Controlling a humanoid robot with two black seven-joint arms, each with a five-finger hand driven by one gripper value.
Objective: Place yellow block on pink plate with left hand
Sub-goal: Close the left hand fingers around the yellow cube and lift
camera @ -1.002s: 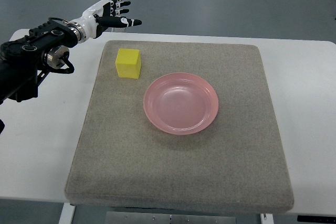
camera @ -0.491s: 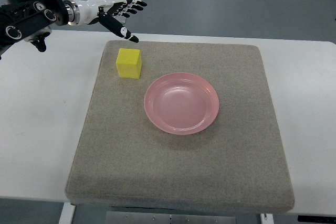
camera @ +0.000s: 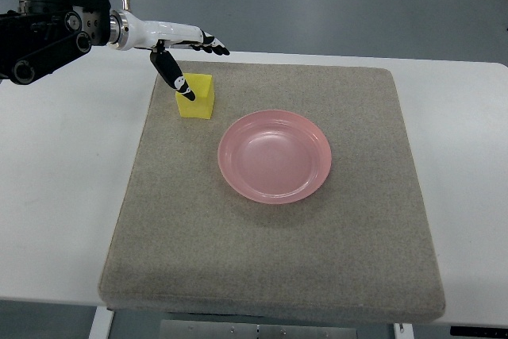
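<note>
Fingers of my left hand (camera: 179,47) spread wide over the yellow block (camera: 196,97), thumb alongside it, ready to clamp for the pink plate (camera: 275,156).

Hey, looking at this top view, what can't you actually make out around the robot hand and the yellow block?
- Contact: the left robot hand overlaps the yellow block; the steep top view cannot show whether its thumb touches it.
- Block's left face: partly covered by the thumb.
- Left arm: cut off by the picture's left edge.
- Right arm: out of view.
</note>
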